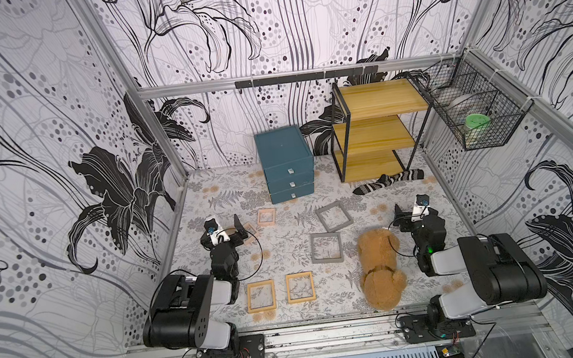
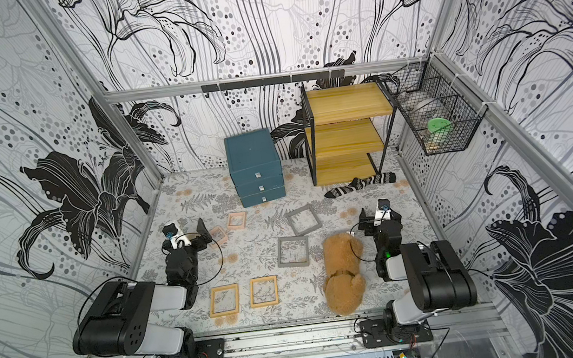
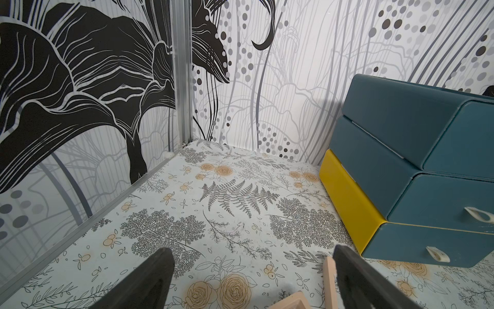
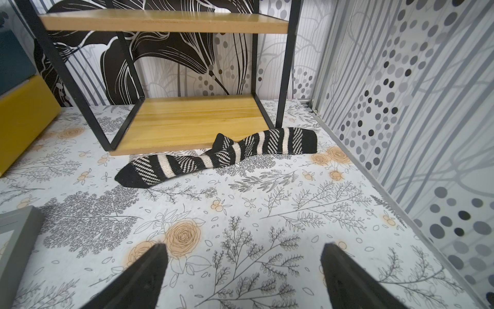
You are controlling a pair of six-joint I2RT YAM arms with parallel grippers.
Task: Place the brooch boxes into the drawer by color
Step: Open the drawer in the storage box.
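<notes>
Overhead, a floral-printed tabletop [image 1: 287,260] fills an enclosure with black-and-white flower walls. At the back right stands a yellow wooden shelf rack [image 1: 378,129] on a black frame. Just beside it, at the back centre, sits a teal-blue chest [image 1: 283,147]. Its three stacked drawers [image 1: 292,184] are all closed, each with a small cream-white pull. A brown teddy bear [image 1: 379,268] lies near the front, right of centre. A black-and-white striped sock [image 1: 388,180] lies at the foot of the rack.

All six brooch boxes lie flat on the tabletop, outside the drawers. Of the two grey boxes in the middle, one grey box [image 1: 334,216] is turned at an angle. The second grey box [image 1: 326,248] lies in front of it, near the bear's head. Two yellow-tan boxes lie side by side at the front left, a left box [image 1: 261,296] and a right box [image 1: 300,287]. Two small pink boxes lie in front of the chest. One pink box [image 1: 266,217] is in the open, and the near pink box [image 1: 251,233] is partly hidden by the left hand [image 1: 241,229].

In the left wrist view, that hand is spread wide, low over the tabletop. An edge of the near pink box sits just inside one finger, and contact cannot be judged. The right hand [image 1: 400,216], beside the bear's head, is also spread wide, with only printed tabletop between its fingers.
</notes>
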